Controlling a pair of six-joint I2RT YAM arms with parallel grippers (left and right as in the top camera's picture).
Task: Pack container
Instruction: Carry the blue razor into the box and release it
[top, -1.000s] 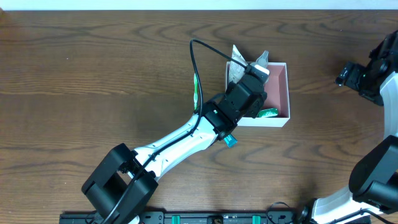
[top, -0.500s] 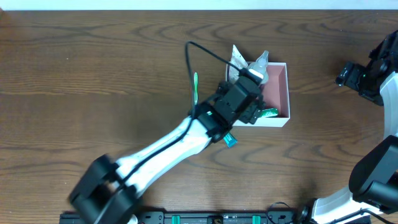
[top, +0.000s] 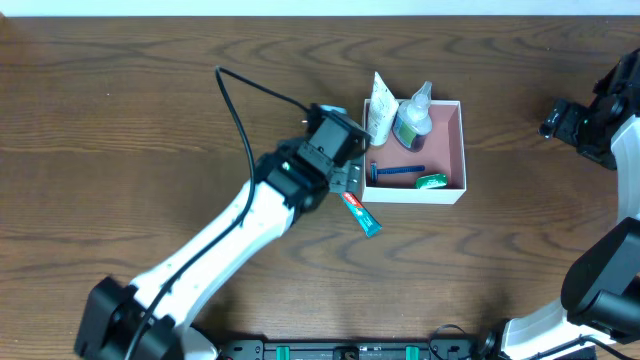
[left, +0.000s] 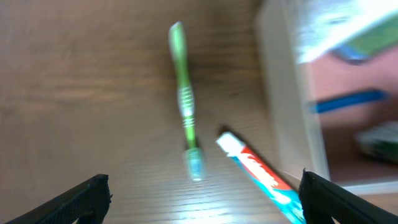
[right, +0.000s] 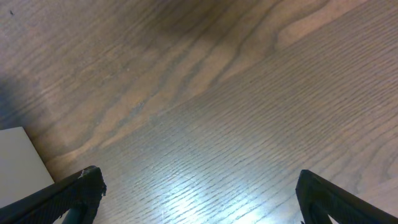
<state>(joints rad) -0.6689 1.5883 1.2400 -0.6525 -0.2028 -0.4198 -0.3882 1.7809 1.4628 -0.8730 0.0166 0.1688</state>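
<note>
The container (top: 448, 140) lies on the table (top: 150, 100) just to the right of the left gripper (top: 348, 180), whose jaws are spread wide above a green toothbrush (left: 183, 93) and a toothpaste tube (left: 258, 171). The right gripper (right: 202, 190), well apart, is also spread.

The overhead camera looks straight down from high up, the container (top: 445, 150) right of centre. The left wrist camera looks down closely just left of the container (left: 286, 93), sharing its left wall with overhead. The right wrist camera faces the tabletop (right: 217, 124) closely, well right of it.
</note>
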